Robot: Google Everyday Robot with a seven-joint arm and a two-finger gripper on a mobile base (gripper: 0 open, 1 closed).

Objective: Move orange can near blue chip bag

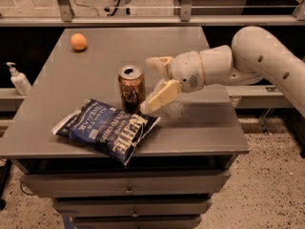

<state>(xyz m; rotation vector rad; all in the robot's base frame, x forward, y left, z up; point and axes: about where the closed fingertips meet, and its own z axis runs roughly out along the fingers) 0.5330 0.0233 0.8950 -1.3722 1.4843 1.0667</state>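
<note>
The orange can (131,88) stands upright on the grey table (200,128), touching or just behind the upper right edge of the blue chip bag (107,130), which lies flat near the table's front. My gripper (155,82) is just to the right of the can, open and empty. One finger (159,63) is behind and one finger (161,96) is in front, both a little clear of the can. The white arm reaches in from the right.
A small round orange fruit (78,42) lies at the far left of the table. A white pump bottle (19,79) stands on a ledge off the left side. A railing runs behind the table. Drawers sit under the tabletop.
</note>
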